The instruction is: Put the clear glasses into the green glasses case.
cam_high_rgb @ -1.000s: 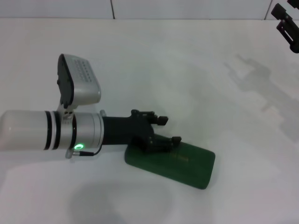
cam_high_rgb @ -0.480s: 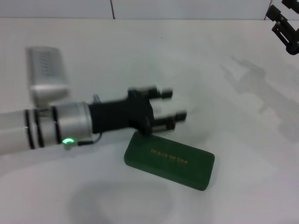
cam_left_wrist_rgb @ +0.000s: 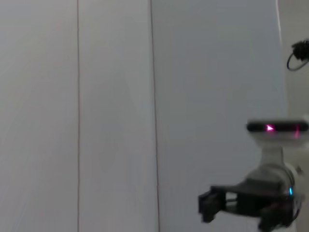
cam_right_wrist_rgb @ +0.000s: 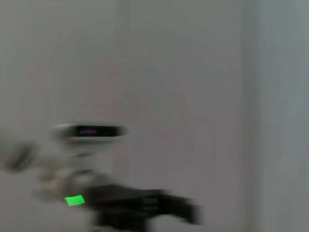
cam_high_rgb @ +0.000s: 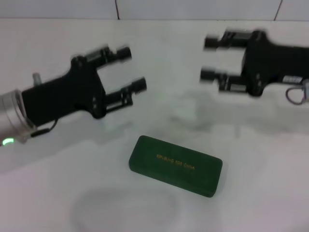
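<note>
The green glasses case point(cam_high_rgb: 175, 166) lies shut on the white table near the front centre, gold lettering on its lid. The clear glasses are out of view. My left gripper point(cam_high_rgb: 133, 68) hovers above and behind the case to the left, open and holding nothing. Opposite it at the back right, my right gripper point(cam_high_rgb: 208, 59) is also open and empty, its fingers pointing left. The two grippers face each other across a gap, both clear of the case. The left wrist view shows the right arm point(cam_left_wrist_rgb: 270, 193) far off; the right wrist view shows the left arm point(cam_right_wrist_rgb: 135, 205), blurred.
The white table point(cam_high_rgb: 159, 111) spreads all around the case. A tiled wall point(cam_high_rgb: 193, 8) runs along the back edge.
My left gripper has lifted off the case and drawn back to the upper left. My right gripper has swung in from the top right corner toward the middle.
</note>
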Tool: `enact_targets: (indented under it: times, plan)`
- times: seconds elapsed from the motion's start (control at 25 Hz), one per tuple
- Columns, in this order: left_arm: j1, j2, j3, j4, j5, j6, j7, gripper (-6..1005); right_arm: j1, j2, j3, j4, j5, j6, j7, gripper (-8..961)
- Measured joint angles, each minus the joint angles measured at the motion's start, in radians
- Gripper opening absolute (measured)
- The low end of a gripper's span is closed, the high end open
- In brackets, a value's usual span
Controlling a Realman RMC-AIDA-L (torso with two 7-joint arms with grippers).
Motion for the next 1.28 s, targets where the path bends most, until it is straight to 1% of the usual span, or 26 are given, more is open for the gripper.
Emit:
enact_targets:
  times: [0.04, 0.08, 0.16, 0.2, 0.24, 0.28, 0.36, 0.48, 0.72, 0.92, 1.2, 1.28]
  plan:
    - [0.005, -0.001, 0.000, -0.013, 0.009, 0.001, 0.008, 717, 0.013, -0.007, -0.017, 0.008, -0.017, -0.021, 0.019, 447]
    - [0.019, -0.006, 0.000, -0.028, 0.024, 0.003, 0.028, 718, 0.019, -0.010, -0.029, 0.018, -0.035, -0.037, 0.029, 448]
    - [0.031, -0.009, 0.001, -0.028, 0.032, 0.005, 0.044, 719, 0.023, -0.004, -0.029, 0.032, -0.061, -0.042, 0.032, 448]
    - [0.063, -0.015, 0.001, -0.025, 0.049, 0.008, 0.070, 719, 0.019, 0.005, -0.030, 0.032, -0.083, -0.038, 0.031, 523]
    - [0.090, -0.017, -0.001, -0.021, 0.056, 0.010, 0.081, 720, 0.017, 0.008, -0.030, 0.030, -0.092, -0.038, 0.030, 599]
    - [0.099, -0.014, -0.001, -0.020, 0.056, 0.012, 0.079, 720, 0.015, 0.012, -0.032, 0.028, -0.102, -0.038, 0.030, 674]
    - [0.110, -0.006, 0.002, -0.020, 0.061, 0.020, 0.069, 746, 0.013, 0.016, -0.033, 0.027, -0.111, -0.041, 0.030, 752]
    - [0.110, 0.000, 0.002, -0.025, 0.077, 0.025, 0.065, 785, 0.012, 0.019, -0.033, 0.030, -0.112, -0.038, 0.030, 868]
    - [0.107, 0.007, -0.001, -0.020, 0.084, 0.026, 0.059, 863, -0.005, 0.034, -0.031, 0.025, -0.112, -0.030, 0.007, 868]
    - [0.106, 0.014, 0.001, -0.013, 0.085, 0.029, 0.057, 867, -0.021, 0.041, -0.033, 0.024, -0.112, -0.026, -0.022, 868]
    - [0.096, 0.016, -0.003, -0.010, 0.086, 0.030, 0.056, 871, -0.028, 0.042, -0.033, 0.028, -0.113, -0.023, -0.058, 868]
    - [0.093, 0.017, -0.002, -0.010, 0.086, 0.030, 0.056, 871, -0.028, 0.048, -0.035, 0.029, -0.122, -0.012, -0.077, 868]
